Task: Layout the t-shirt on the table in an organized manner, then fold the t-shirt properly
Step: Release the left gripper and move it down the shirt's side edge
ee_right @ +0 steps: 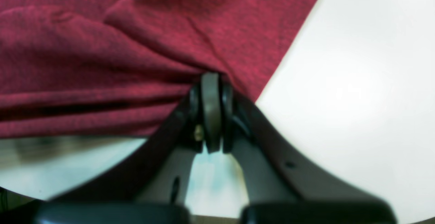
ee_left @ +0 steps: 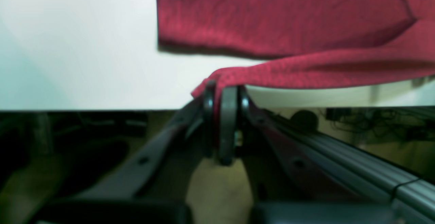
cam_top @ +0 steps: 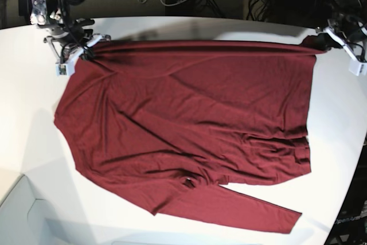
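Maroon t-shirt [cam_top: 189, 124] on table [cam_top: 28, 101] | left claw [ee_left: 224, 93], right claw [ee_right: 210, 81] each pinch 1 corner

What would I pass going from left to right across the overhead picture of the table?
Bare table → right gripper pinching one corner of the shirt → the spread red shirt → left gripper pinching the other corner → bare table edge again.

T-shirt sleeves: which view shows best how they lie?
The base view: the whole t-shirt spreads across the table. The wrist views only show cloth bunched in the left hand and right hand.
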You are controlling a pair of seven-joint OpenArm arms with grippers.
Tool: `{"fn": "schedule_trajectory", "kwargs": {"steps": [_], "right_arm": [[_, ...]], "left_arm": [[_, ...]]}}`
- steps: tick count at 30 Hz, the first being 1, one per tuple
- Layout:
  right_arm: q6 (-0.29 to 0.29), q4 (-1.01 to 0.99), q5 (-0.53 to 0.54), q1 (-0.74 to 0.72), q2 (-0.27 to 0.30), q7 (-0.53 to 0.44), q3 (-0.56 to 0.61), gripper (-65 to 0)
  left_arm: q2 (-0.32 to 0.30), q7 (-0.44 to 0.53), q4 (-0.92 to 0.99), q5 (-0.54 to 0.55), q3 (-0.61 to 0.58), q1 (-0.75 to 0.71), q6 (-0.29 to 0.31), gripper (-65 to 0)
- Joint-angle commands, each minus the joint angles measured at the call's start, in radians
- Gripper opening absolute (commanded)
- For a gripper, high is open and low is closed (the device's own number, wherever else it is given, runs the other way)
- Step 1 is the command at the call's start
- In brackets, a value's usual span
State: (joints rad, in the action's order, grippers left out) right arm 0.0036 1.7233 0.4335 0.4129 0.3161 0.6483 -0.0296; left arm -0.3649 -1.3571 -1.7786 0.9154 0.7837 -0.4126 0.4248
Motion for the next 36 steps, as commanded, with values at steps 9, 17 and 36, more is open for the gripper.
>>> {"fn": "schedule_trajectory", "kwargs": {"steps": [9, 17, 36], "right_arm": [[-0.009, -0.003, -0.014, 0.013, -0.007, 0.046, 0.000, -65.0], [-0.009, -0.003, -0.014, 0.013, -0.018, 0.046, 0.001, -65.0], [-0.009, 0.002, -0.012, 0.005, -0.021, 0.046, 0.001, -65.0]], "left_arm": [[-0.024, 0.018, 0.216, 0.004, -0.062, 0.105, -0.007, -64.3], [-0.023, 0.018, 0.251, 0.003, -0.135, 0.162, -0.008, -64.0], [0.000, 0.051, 0.250, -0.278, -0.123, 0.206, -0.008, -33.8]]}}
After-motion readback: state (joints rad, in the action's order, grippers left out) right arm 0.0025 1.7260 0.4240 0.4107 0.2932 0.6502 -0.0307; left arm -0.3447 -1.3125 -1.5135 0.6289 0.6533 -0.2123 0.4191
